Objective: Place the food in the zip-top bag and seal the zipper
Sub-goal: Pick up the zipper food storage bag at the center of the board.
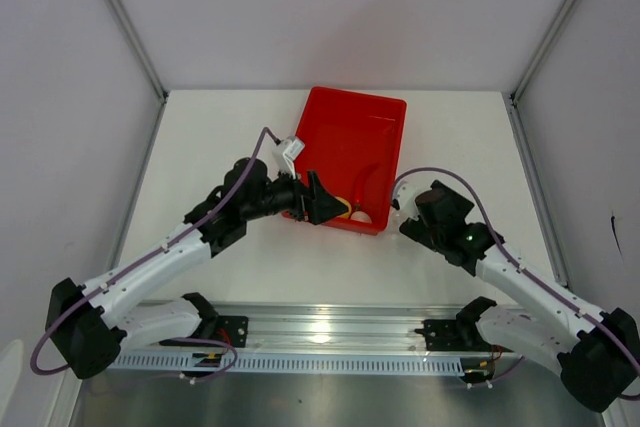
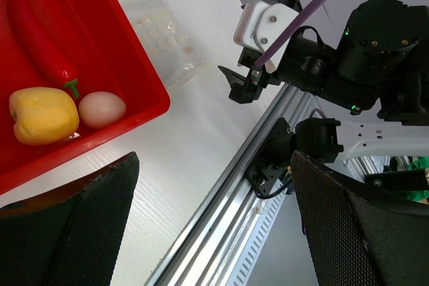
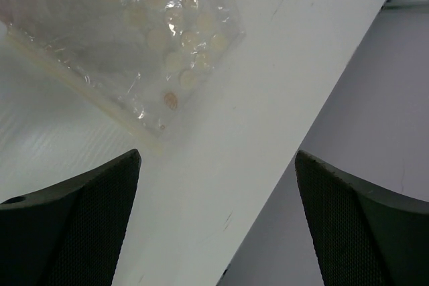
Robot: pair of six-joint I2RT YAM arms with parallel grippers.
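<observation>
Now, food (image 2: 43,115) in red tray (image 2: 144,78), bag (image 2: 164,41) beside

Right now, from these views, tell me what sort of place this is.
Most likely a robot lab test cell, not a kitchen: a white table boxed in by plain white panels, two robot arms bolted to an aluminium rail, and toy food in a red tray.
</observation>
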